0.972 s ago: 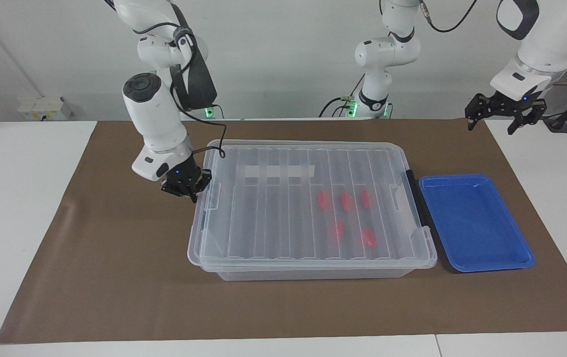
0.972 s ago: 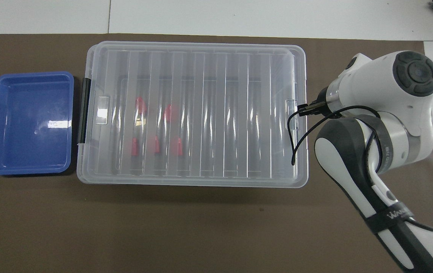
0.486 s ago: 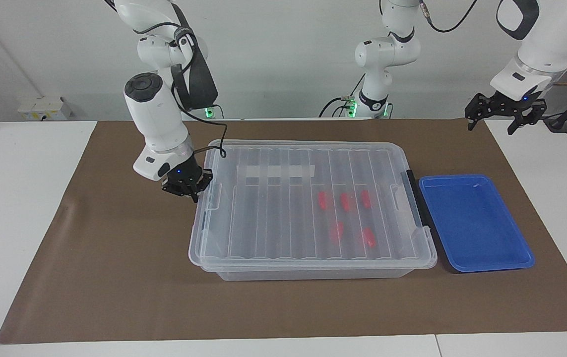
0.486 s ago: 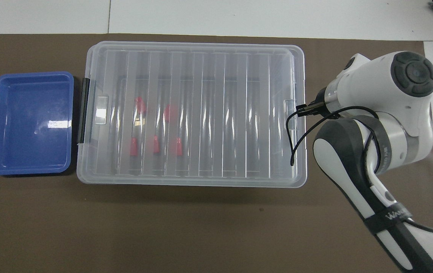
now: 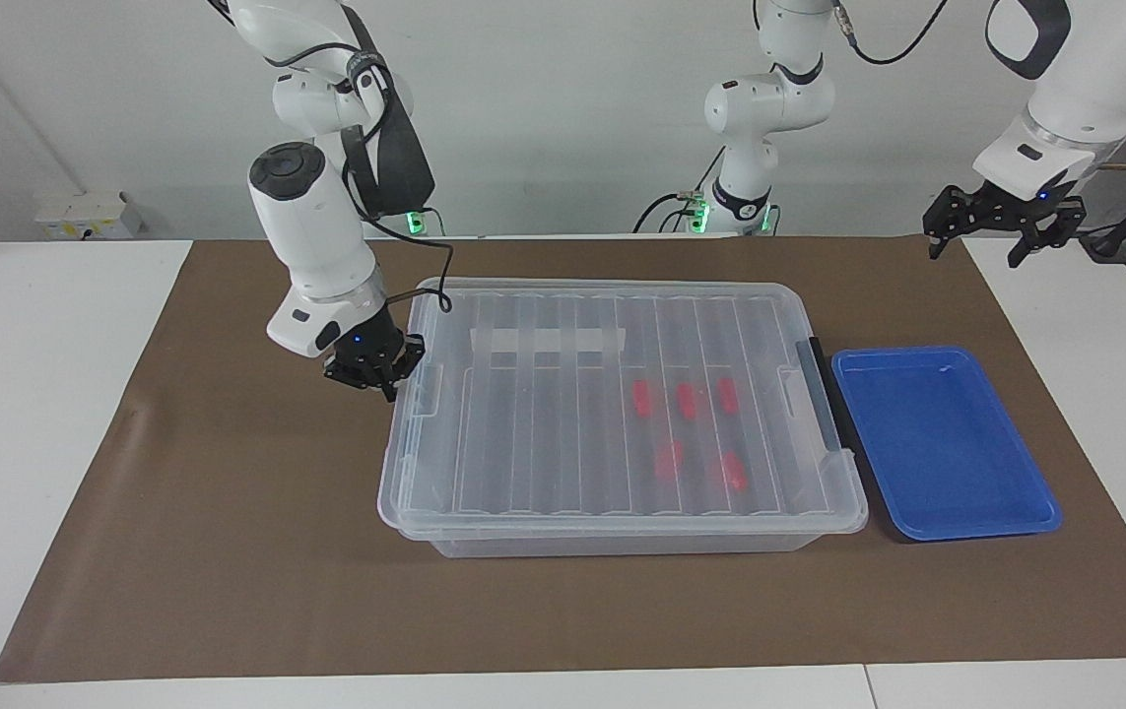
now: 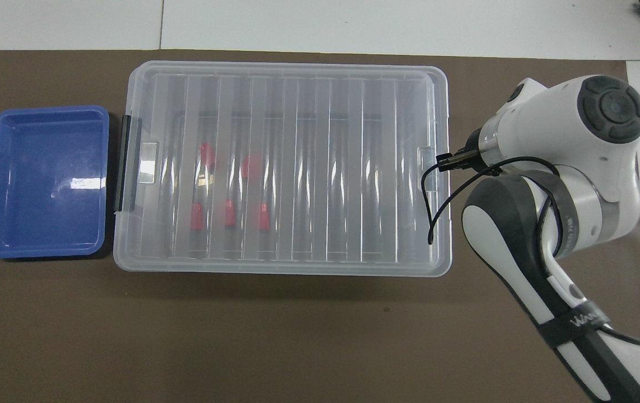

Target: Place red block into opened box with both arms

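Observation:
The clear box (image 5: 622,540) (image 6: 280,267) lies in the middle of the brown mat with its ribbed lid (image 5: 543,423) lying on top. Several red blocks (image 5: 686,399) (image 6: 230,212) lie inside it, toward the left arm's end, seen through the lid. My right gripper (image 5: 377,382) is shut and low at the lid's edge at the right arm's end. I cannot tell whether it touches the lid. In the overhead view its fingers show at the lid's edge. My left gripper (image 5: 1004,232) hangs open, high over the mat's corner at the left arm's end.
An empty blue tray (image 5: 947,443) (image 6: 45,179) stands beside the box at the left arm's end, next to the box's dark handle (image 5: 828,404). A black cable (image 6: 431,207) loops from the right wrist over the lid's corner.
The right gripper and the lid's end beside it have shifted slightly toward the left arm's end. The left arm has not moved.

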